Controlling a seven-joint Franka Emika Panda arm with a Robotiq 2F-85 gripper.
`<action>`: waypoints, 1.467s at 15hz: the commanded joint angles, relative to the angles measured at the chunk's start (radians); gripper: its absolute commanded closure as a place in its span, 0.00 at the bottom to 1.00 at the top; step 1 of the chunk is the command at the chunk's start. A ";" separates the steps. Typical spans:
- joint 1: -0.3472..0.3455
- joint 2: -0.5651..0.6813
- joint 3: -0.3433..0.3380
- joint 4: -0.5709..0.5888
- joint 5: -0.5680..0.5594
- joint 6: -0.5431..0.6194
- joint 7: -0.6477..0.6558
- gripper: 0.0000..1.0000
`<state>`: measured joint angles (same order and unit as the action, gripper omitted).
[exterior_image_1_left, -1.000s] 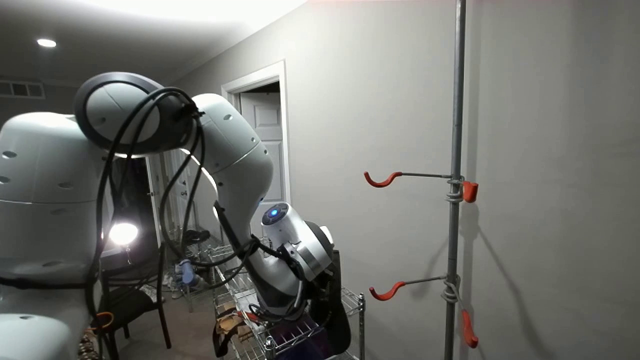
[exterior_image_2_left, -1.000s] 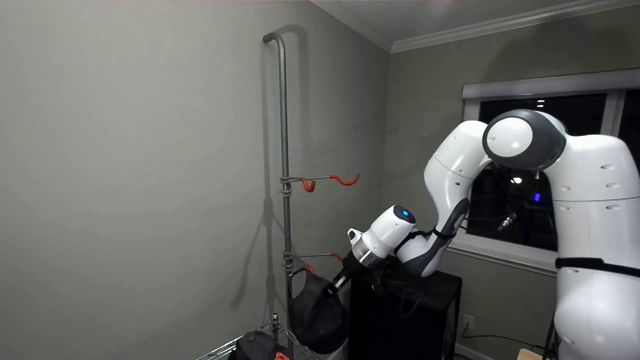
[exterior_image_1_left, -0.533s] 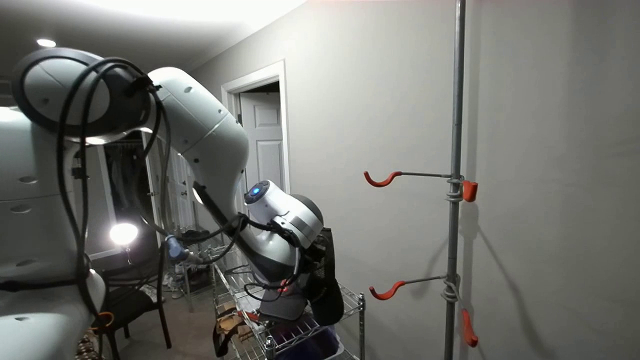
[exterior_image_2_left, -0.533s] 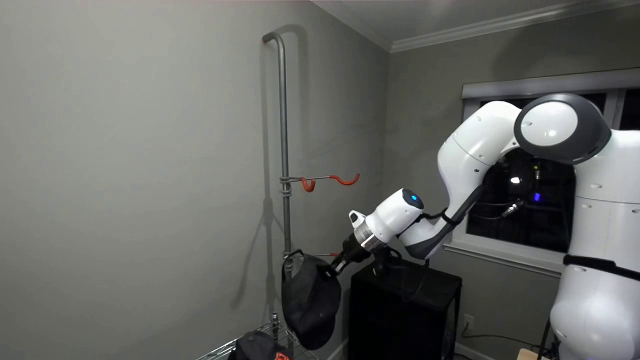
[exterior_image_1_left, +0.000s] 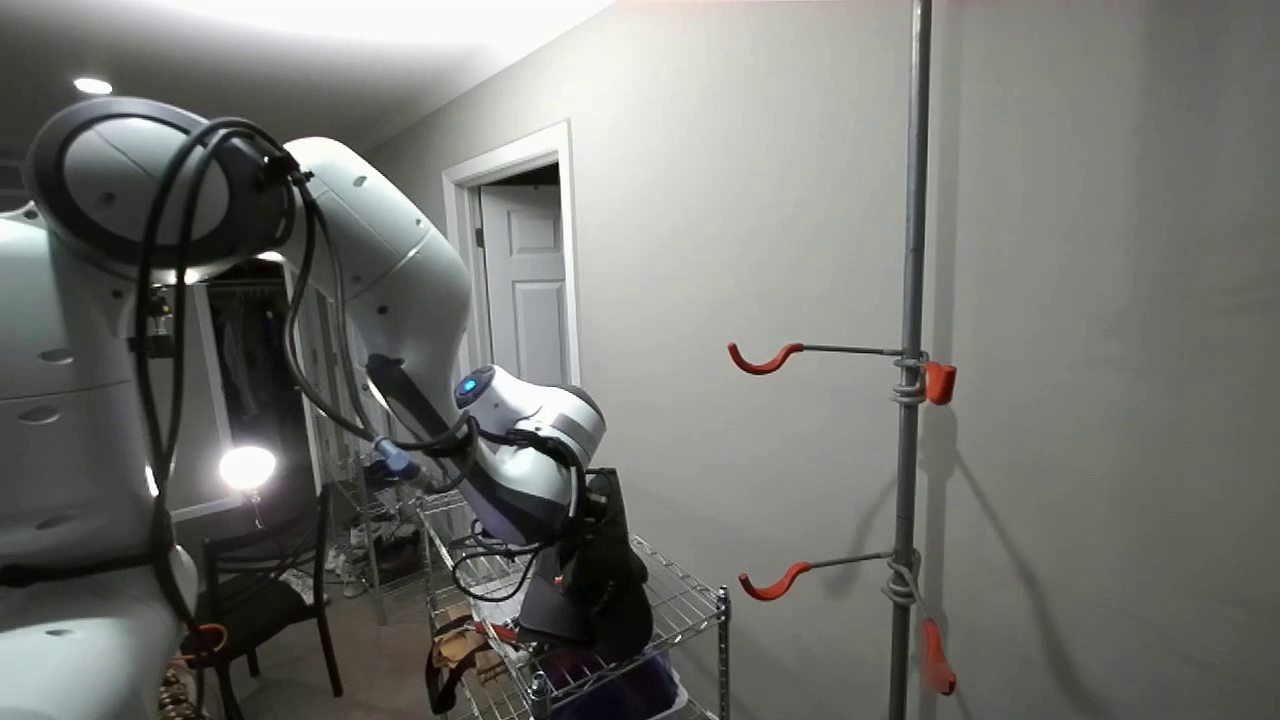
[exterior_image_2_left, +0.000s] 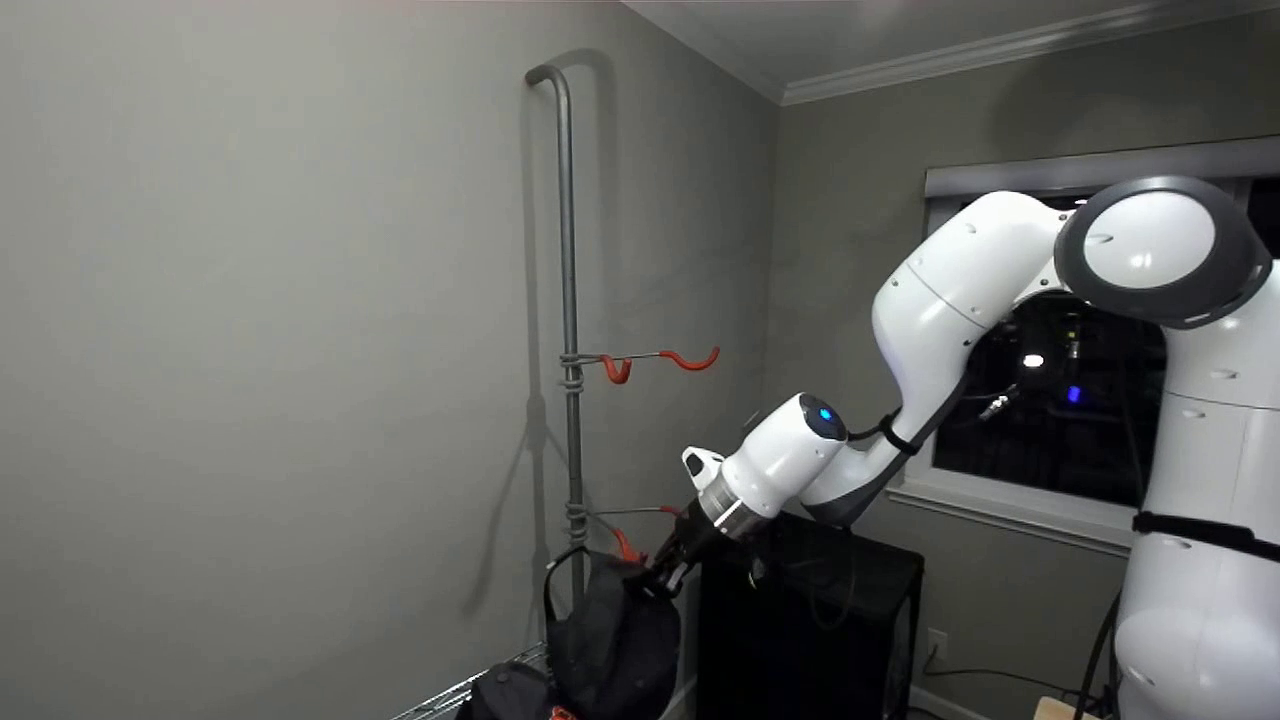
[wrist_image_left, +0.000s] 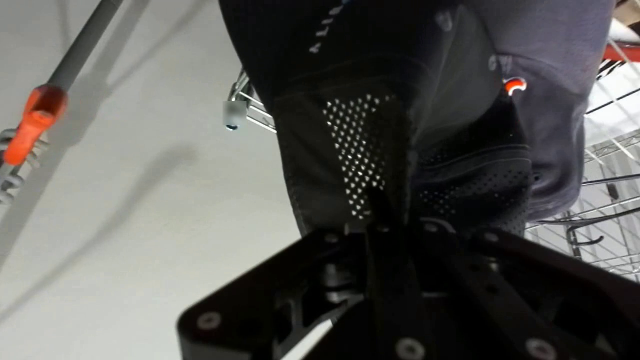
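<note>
A black cap (exterior_image_2_left: 615, 640) with perforated panels and light lettering hangs from my gripper (exterior_image_2_left: 660, 582). The cap also shows in an exterior view (exterior_image_1_left: 622, 620) and fills the upper middle of the wrist view (wrist_image_left: 345, 75). My gripper (wrist_image_left: 395, 210) is shut on the edge of the cap; the fingertips are dark and partly lost against the cloth. A second, dark grey cap (exterior_image_2_left: 508, 692) with an orange emblem rests on the wire shelf. It shows behind the held cap in the wrist view (wrist_image_left: 555, 110). The held cap overlaps it in all views; I cannot tell whether they touch.
A grey pole (exterior_image_1_left: 910, 470) with red-tipped hooks (exterior_image_1_left: 775, 583) stands by the wall, close to the held cap in an exterior view (exterior_image_2_left: 569, 250). The wire shelf (exterior_image_1_left: 695, 600) has a purple bin (exterior_image_1_left: 630, 690) below. A black cabinet (exterior_image_2_left: 810, 640) stands beside the arm.
My gripper and the held cap first rose, then dipped and shifted over the shelf, towards the second cap. The cap stays in the gripper throughout. The caps now overlap in both exterior views.
</note>
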<state>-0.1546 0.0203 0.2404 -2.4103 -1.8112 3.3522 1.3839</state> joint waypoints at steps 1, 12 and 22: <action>0.109 -0.071 -0.057 -0.107 0.210 -0.058 -0.178 0.96; 0.295 -0.311 0.023 -0.168 0.668 -0.451 -0.400 0.96; 0.469 -0.427 0.070 0.113 1.416 -0.997 -1.018 0.96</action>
<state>0.3217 -0.3785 0.2935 -2.3527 -0.5369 2.4696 0.5174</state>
